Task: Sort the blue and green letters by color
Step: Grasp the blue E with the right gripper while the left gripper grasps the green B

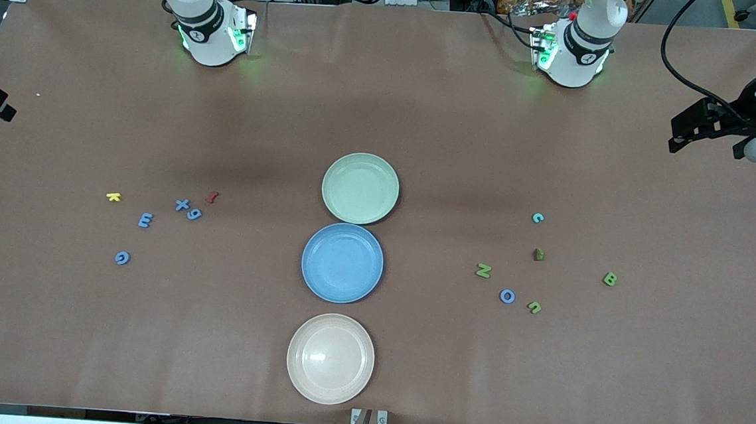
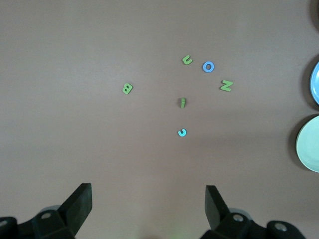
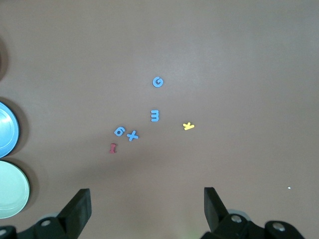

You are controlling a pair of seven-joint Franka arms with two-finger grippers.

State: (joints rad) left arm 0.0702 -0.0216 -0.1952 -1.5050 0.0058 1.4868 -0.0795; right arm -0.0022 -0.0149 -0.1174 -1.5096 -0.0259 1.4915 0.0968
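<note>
Front view. Three plates lie in a row at table centre: green plate [image 1: 360,188], blue plate [image 1: 342,263], and beige plate [image 1: 330,358] nearest the camera. Toward the right arm's end lie blue X [image 1: 182,205], 9 [image 1: 194,214], E [image 1: 145,220] and G [image 1: 122,258], with a yellow K [image 1: 113,197] at about 9 o'clock from the X and a red piece [image 1: 213,196] at about 2 o'clock from it. Toward the left arm's end lie green N [image 1: 483,270], u [image 1: 534,307] and B [image 1: 609,279], a blue O [image 1: 507,296], a teal c [image 1: 537,217] and a small green piece [image 1: 538,254]. The left gripper [image 1: 690,131] hangs high over the table.

Left wrist view. The left gripper [image 2: 148,199] waits empty with fingers spread, high over bare table near the c [image 2: 182,132].

Right wrist view. The right gripper [image 3: 147,201], likewise spread and empty, waits above the table near the red piece [image 3: 113,148].
</note>
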